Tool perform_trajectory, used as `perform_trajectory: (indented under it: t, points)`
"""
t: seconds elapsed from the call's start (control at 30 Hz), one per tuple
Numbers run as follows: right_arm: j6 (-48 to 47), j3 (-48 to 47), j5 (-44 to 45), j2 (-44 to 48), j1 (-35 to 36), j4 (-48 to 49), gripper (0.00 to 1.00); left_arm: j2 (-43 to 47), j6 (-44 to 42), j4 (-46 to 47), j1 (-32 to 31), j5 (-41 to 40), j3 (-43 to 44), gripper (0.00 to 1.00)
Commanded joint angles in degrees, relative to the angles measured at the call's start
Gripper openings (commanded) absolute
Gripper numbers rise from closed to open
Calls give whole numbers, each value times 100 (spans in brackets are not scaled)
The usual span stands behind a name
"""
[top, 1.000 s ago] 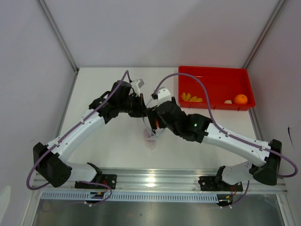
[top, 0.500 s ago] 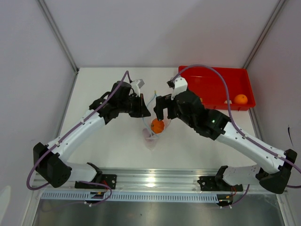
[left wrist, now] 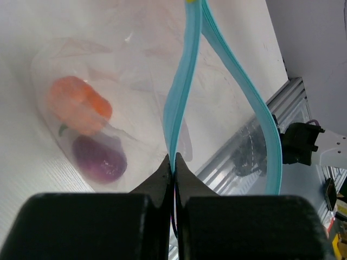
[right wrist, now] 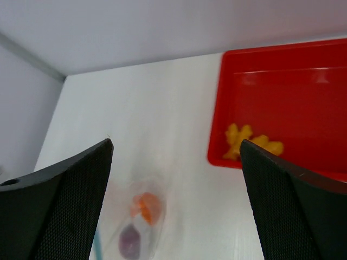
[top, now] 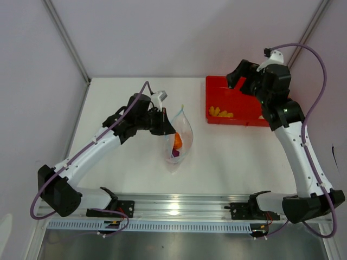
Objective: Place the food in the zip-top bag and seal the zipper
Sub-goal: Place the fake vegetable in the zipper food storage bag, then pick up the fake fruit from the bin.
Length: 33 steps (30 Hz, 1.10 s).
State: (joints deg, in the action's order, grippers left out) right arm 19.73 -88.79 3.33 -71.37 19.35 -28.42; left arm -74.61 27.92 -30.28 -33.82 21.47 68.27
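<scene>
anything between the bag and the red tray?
Nothing: just bare white table between the bag and the red tray, seen in the top view.

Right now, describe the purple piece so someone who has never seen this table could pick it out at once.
On the white table, left of the red tray, the left claw pinches a clear bag by its blue zipper. Two toy foods sit at the bag's bottom: the purple piece is the dark round one, beside the orange piece.
</scene>
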Motion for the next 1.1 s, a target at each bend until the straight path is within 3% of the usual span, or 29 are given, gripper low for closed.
perform_trajectory:
  t: [0.0,0.1,0.17,0.3,0.5,0.67,1.07]
  points:
    - [391,151,-433,-298,-905,21,99,280,-164,356,51,208,-51,1]
    - [602,432,104,-491,-1705,47,99,298,-208,391,51,260,-33,5]
    - [857,512,-7,-719,-2405,13,99,333,-208,444,51,313,-42,6]
    - [1025,503,-87,-1255,-2945,-137,99,465,-191,628,51,401,-147,1]
    - [884,284,1282,-2099,-3060,-541,99,544,-243,664,51,410,-296,0]
    - [770,284,1749,-2670,-3350,-638,99,526,-217,734,51,603,-332,1]
    - [436,-76,1733,-3567,-3535,91,99,614,20,1042,34,876,-701,1]
